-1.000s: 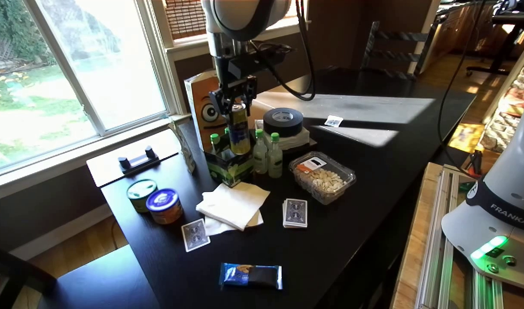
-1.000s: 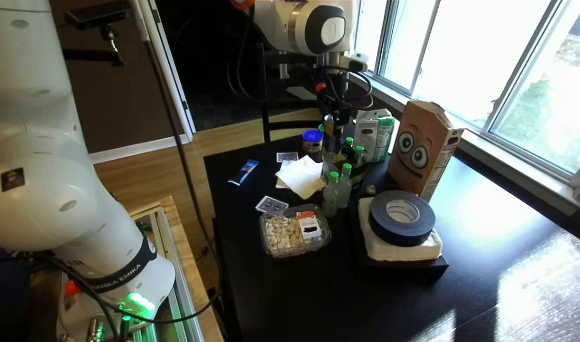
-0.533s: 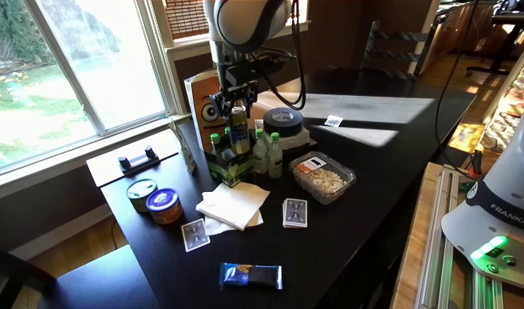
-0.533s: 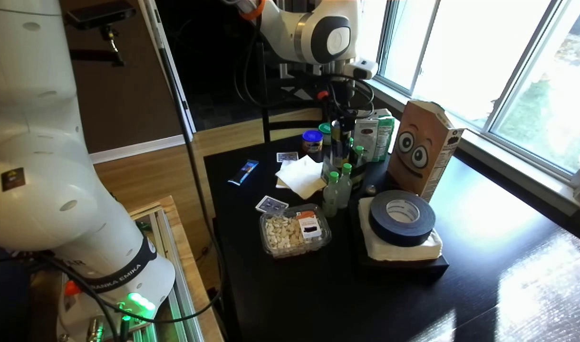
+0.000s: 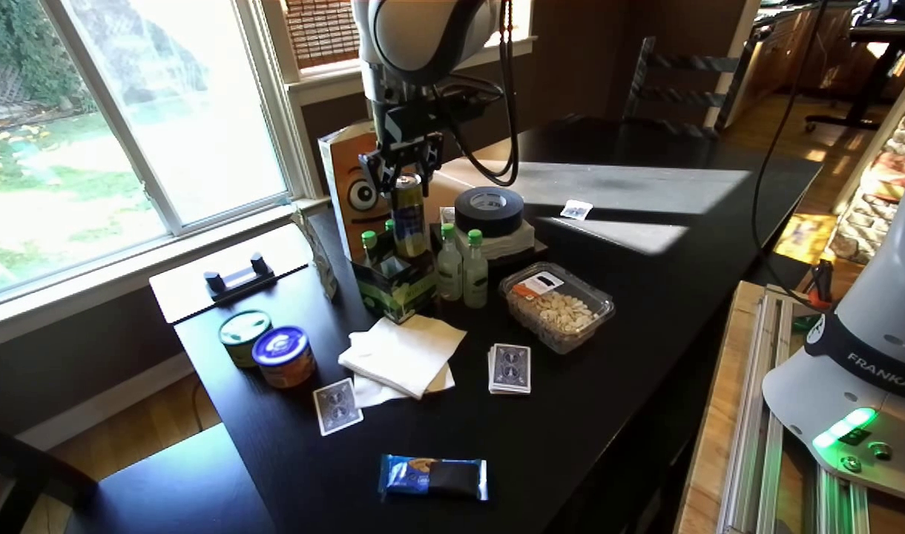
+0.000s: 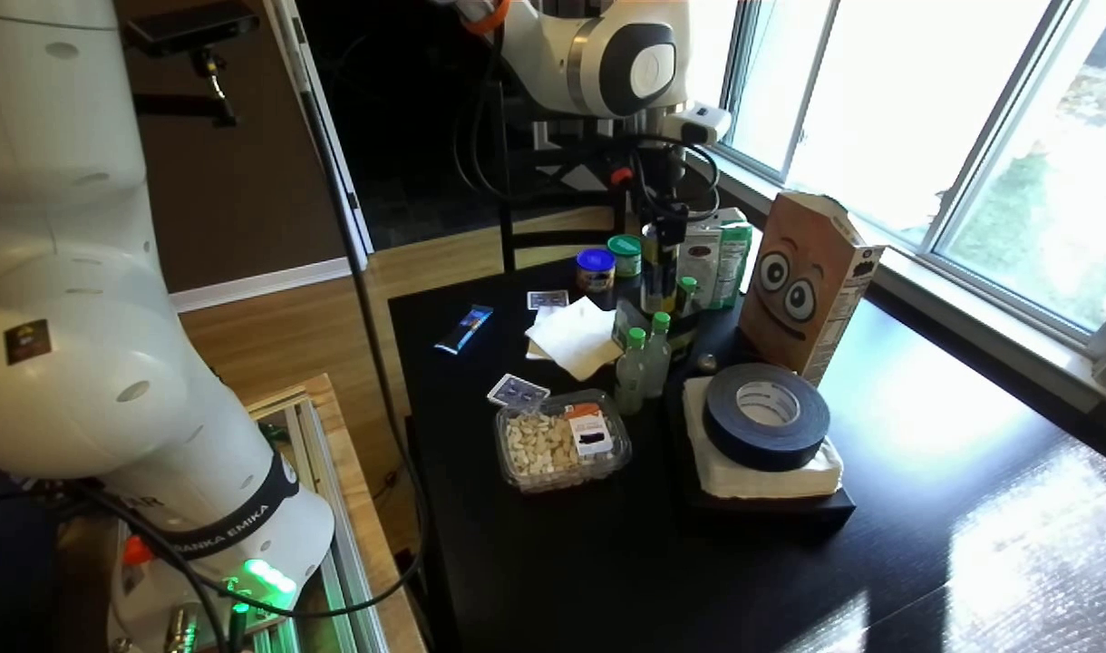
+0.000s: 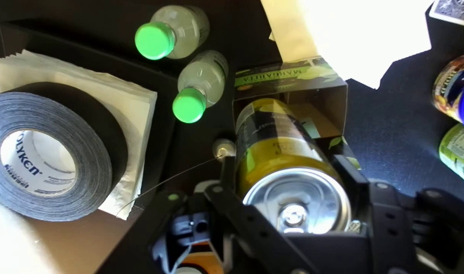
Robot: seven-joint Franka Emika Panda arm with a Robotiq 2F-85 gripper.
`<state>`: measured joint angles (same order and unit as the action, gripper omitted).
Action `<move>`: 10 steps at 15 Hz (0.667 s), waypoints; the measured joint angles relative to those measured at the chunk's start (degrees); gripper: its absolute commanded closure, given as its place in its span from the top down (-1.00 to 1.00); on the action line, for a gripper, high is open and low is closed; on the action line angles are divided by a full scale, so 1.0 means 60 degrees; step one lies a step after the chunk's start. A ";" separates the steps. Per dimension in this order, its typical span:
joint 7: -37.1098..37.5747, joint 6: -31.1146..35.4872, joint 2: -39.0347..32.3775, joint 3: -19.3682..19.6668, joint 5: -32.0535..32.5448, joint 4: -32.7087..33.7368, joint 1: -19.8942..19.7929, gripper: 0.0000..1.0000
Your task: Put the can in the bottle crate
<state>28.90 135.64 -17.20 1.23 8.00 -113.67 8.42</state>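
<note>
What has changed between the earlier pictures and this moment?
The gripper has carried the can slightly toward the window and still holds it. The crate, the two bottles beside it, the tape and the plastic box stayed as they were.

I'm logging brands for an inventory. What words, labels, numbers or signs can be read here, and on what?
"FRANKA EMIKA": the robot's base band, pieced from both exterior views.
"OLYKEN": inside the tape roll; smaller print there is unreadable.
"MARGARITA": bottle crate, upside down in the wrist view.
Too small or blurred to read: can, blue-lidded tin, green-lidded tin, clear tub, bag, blue wrapper, green-capped bottles, letters on the robot arm.
</note>
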 measured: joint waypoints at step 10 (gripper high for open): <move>0.0153 0.0001 -0.0116 0.0054 0.0009 -0.0003 0.0272 -0.23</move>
<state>29.81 135.65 -17.89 1.55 8.06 -113.69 10.05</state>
